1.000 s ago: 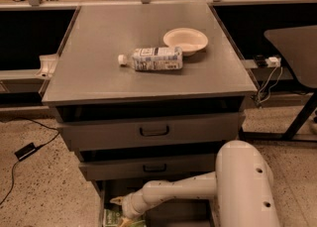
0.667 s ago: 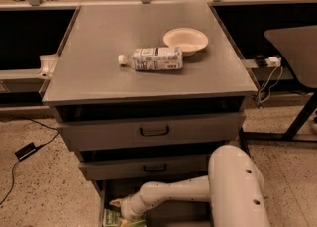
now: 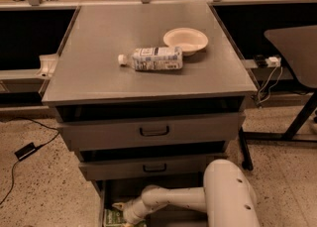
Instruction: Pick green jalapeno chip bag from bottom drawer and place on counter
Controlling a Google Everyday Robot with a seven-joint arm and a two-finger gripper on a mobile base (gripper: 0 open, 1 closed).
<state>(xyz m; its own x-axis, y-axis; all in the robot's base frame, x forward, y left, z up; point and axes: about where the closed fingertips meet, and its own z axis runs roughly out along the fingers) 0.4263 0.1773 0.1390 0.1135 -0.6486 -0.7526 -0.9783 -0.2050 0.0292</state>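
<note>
Tool (image 3: 125, 217) low inside bottom drawer (image 3: 119, 190), right beside green jalapeno chip bag (image 3: 110, 217) lying there; open.

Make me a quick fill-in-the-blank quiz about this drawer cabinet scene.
The claw is down inside the bottom drawer, at the ___ chip bag.
On the counter, the plastic bottle lies on its ___.
The white bowl beside it is ___.
Missing: green; side; empty.
</note>
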